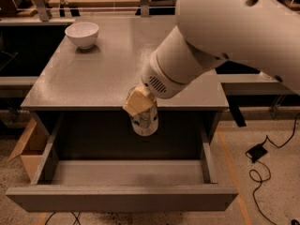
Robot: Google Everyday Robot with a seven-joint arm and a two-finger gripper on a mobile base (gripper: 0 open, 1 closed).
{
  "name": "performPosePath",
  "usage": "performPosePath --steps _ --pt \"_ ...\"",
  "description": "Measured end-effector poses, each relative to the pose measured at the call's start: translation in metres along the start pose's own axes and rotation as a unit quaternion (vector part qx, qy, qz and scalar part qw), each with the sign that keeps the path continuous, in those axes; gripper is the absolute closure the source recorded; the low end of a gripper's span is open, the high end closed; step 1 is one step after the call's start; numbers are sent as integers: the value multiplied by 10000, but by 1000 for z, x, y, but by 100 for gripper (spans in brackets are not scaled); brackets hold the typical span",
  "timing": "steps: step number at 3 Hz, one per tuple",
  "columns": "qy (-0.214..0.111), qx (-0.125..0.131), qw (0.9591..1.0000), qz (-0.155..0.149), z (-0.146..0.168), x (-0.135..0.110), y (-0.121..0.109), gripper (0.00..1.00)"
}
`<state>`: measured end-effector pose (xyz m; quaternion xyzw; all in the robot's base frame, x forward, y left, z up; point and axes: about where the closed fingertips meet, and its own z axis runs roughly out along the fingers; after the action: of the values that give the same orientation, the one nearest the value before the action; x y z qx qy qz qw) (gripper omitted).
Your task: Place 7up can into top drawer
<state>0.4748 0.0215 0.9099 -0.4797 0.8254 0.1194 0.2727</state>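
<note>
The 7up can (145,122) is a silvery-white can with green markings, held upright in the air over the open top drawer (126,172). My gripper (139,102) is shut on the can from above, one tan finger (137,102) across its top, and sits just in front of the cabinet's front edge. The drawer is pulled out, wide and shallow, with a plain grey front panel (122,198). Its inside is bare. The can hangs above the drawer's back half, well above its floor.
A white bowl (82,33) stands at the back left of the grey cabinet top (93,78). A cardboard box (28,146) sits on the floor to the left. A black cable and plug (258,151) lie on the floor to the right.
</note>
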Motion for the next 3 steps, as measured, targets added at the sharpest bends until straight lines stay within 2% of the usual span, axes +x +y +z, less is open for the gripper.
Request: performPosePath --steps 1,3 --pt "1 111 9998 142 12 25 -5 100" --pt "51 492 9975 508 36 69 -13 100"
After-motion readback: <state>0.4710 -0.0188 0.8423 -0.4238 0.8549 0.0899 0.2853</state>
